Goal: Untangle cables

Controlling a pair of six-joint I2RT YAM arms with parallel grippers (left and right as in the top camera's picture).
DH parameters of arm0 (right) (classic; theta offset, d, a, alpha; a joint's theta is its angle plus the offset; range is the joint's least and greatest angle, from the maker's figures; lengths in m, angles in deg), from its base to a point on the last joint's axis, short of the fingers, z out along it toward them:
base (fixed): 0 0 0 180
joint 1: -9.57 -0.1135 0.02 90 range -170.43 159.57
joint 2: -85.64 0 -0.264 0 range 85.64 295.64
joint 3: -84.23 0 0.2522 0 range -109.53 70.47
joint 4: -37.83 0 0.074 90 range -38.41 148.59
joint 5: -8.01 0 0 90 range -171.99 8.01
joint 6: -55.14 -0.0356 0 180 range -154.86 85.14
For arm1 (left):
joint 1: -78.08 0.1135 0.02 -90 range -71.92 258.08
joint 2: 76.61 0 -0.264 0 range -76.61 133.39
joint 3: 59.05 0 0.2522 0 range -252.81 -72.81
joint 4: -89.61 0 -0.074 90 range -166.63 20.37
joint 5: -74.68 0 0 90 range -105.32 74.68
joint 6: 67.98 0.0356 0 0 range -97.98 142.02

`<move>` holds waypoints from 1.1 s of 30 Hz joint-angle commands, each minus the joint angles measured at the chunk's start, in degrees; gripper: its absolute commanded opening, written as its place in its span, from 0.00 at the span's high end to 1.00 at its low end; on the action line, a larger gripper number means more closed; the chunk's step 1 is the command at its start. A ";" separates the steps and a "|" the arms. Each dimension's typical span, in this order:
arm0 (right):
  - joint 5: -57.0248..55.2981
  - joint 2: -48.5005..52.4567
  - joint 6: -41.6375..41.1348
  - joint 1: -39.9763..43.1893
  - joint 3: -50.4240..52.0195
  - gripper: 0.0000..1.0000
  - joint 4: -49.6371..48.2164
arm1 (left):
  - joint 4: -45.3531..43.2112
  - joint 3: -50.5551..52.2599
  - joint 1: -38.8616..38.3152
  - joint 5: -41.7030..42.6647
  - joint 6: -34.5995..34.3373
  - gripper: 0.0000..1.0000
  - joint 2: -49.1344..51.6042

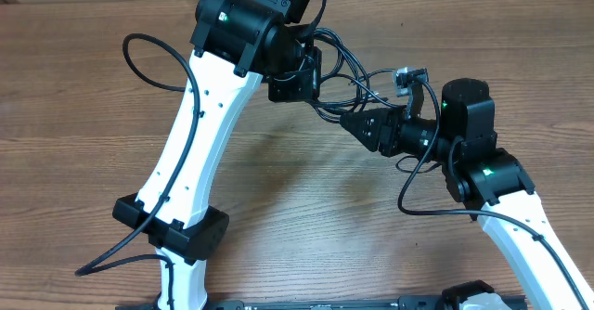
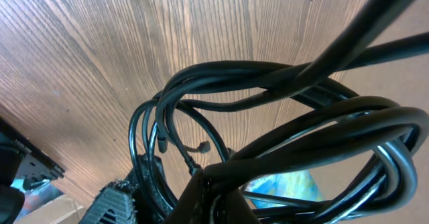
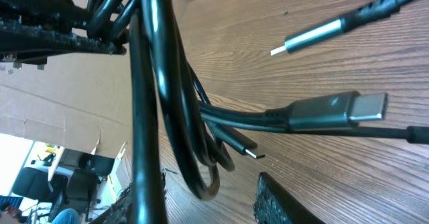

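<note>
The cables (image 1: 342, 76) form a tangle of thin black loops lifted above the wooden table between both arms. My left gripper (image 1: 295, 80) is shut on the bundle. In the left wrist view the cables (image 2: 281, 110) fill the frame, pinched at my left gripper (image 2: 175, 198). My right gripper (image 1: 351, 121) points left just below the tangle. In the right wrist view my right gripper (image 3: 201, 207) stands open, and a cable loop (image 3: 201, 174) hangs between its fingers (image 3: 281, 200) without being pinched. A grey plug (image 3: 335, 110) and a silver tip (image 3: 312, 36) stick out to the right.
Plug ends (image 1: 409, 74) poke out at the tangle's right side, close to the right arm's wrist (image 1: 464, 106). The thicker arm wires (image 1: 148, 55) loop beside the left arm. The wooden table (image 1: 83, 115) spreads out on all sides.
</note>
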 commanded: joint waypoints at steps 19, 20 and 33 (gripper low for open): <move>-1.01 -0.02 0.24 -0.22 -1.77 0.96 -0.61 | 1.01 -1.64 -0.76 2.23 -0.79 0.95 -2.32; -1.03 -0.02 0.24 -0.22 -1.77 0.96 -0.52 | 1.01 -1.62 -0.76 2.23 -0.79 0.95 -2.32; -2.12 -0.02 0.24 -0.22 -1.77 0.96 7.17 | 0.96 -1.62 -0.74 -3.45 -0.79 0.95 -2.32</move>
